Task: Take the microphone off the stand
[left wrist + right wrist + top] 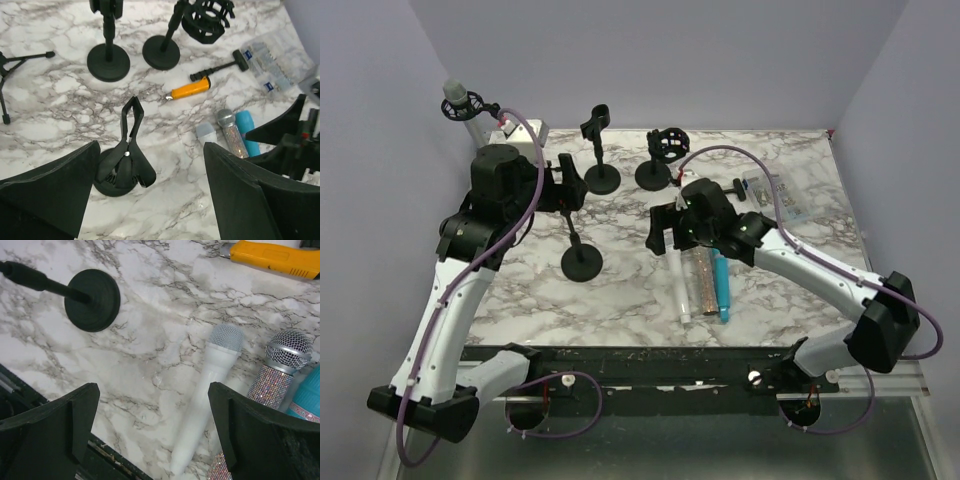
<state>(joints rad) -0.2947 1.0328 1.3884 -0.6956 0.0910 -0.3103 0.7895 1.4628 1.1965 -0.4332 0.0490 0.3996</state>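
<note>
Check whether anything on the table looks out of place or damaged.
Nothing looks spilled or broken. The white microphone, glitter microphone and teal microphone lie flat side by side, and the front stand has an empty clip.

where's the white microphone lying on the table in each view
Top external: the long white microphone lies right of centre.
Left wrist: only its mesh head shows, right of centre.
Right wrist: centre, lying diagonally.
Shared landmark: the glittery silver microphone beside it.
</note>
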